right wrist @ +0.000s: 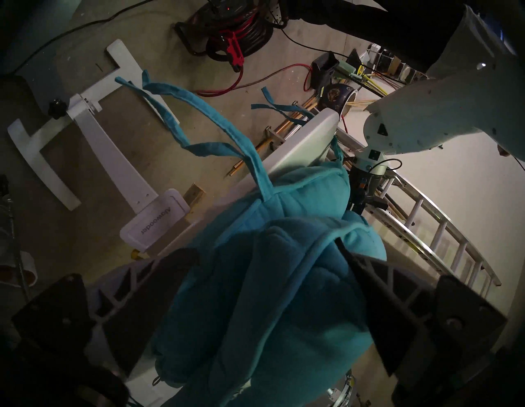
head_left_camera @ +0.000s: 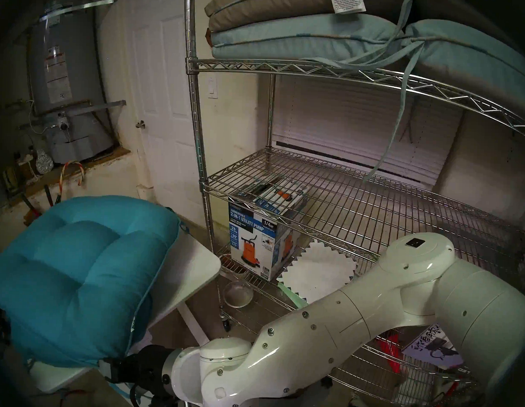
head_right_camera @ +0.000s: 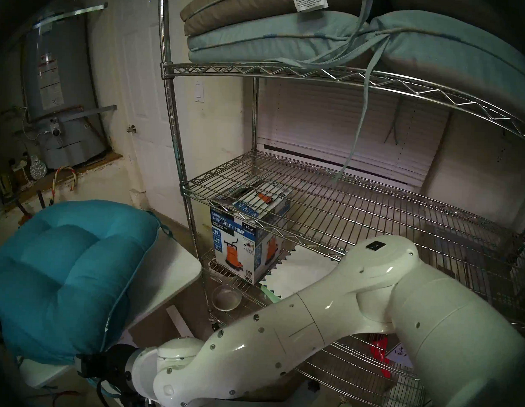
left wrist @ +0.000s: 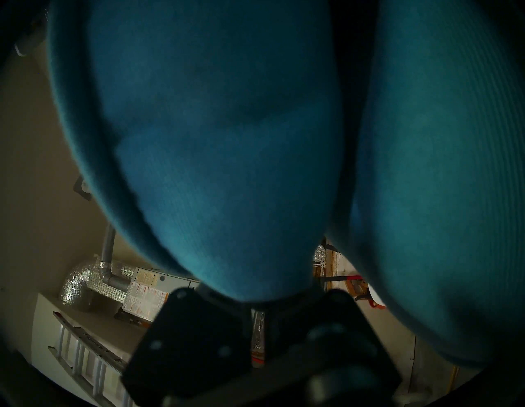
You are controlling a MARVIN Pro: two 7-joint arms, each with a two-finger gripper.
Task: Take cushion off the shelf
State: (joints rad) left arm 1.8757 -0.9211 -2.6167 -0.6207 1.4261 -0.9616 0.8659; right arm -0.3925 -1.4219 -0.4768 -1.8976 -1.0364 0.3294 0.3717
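A plump teal cushion point(head_left_camera: 80, 275) lies bunched on the small white table point(head_left_camera: 191, 261), left of the chrome wire shelf point(head_left_camera: 344, 201). My right gripper point(right wrist: 264, 250) reaches under the cushion's near edge, its jaws spread wide with the cushion point(right wrist: 270, 298) filling the space between the fingers point(right wrist: 366, 272). In the head views the cushion partly hides those fingers. My left gripper point(left wrist: 258, 304) is shut on the cushion's far edge, and the teal fabric point(left wrist: 213, 142) fills its view. A grey-brown cushion and a pale blue cushion point(head_left_camera: 290, 42) are stacked on the shelf's top tier.
A utility pump box point(head_left_camera: 260, 243), a glass bowl point(head_left_camera: 239, 293) and white zigzag-edged paper point(head_left_camera: 318, 272) sit on the lower tiers. A water heater point(head_left_camera: 63, 72) stands at the back left. A ladder point(right wrist: 440, 227) leans against the wall and a red cable reel point(right wrist: 235, 25) lies on the floor.
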